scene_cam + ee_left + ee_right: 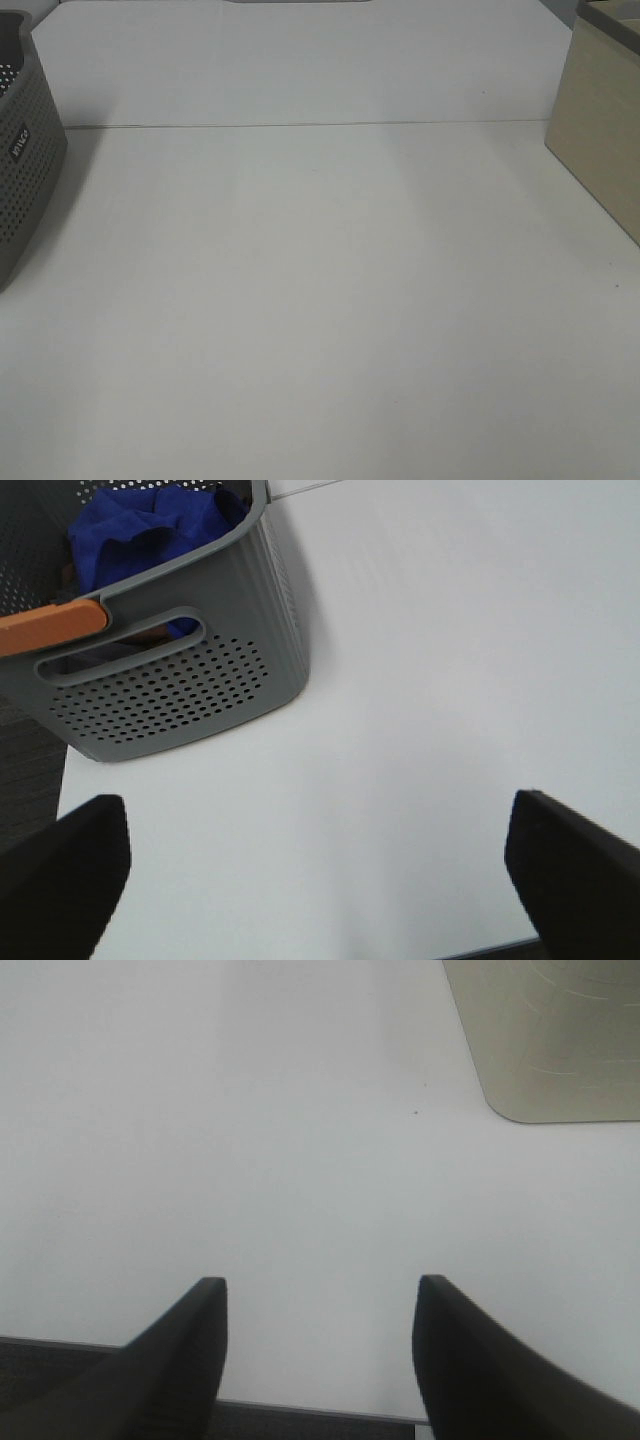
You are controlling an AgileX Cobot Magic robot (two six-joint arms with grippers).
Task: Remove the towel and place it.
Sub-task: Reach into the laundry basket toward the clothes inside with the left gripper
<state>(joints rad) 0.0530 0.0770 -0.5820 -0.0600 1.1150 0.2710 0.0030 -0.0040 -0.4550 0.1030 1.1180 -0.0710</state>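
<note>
Nearest the lens: left gripper, dark jaws spread wide with nothing between them, hanging over bare table beside the basket.
Towel: royal-blue cloth bunched in a heap inside the grey perforated basket, at the table's left edge; only part of it shows above the rim.
Towel's axis: crumpled, so no long axis or heading can be read; hem and tag are not visible.
Basket hazards: an orange bar lies across the rim just beside the cloth, and a slotted handle sits below it.
Step in hand: judged to be the reach for the towel, not yet touched.
Doing it well: bring the left jaws over the rim from above, clear of the orange bar, drop onto the highest fold, pinch a thick bunch, then lift straight up until the trailing cloth clears the wall.
Right gripper: jaws apart, nothing held, over open table near the beige box.
Placing ground: the table's middle looks bare in the high view.
</note>
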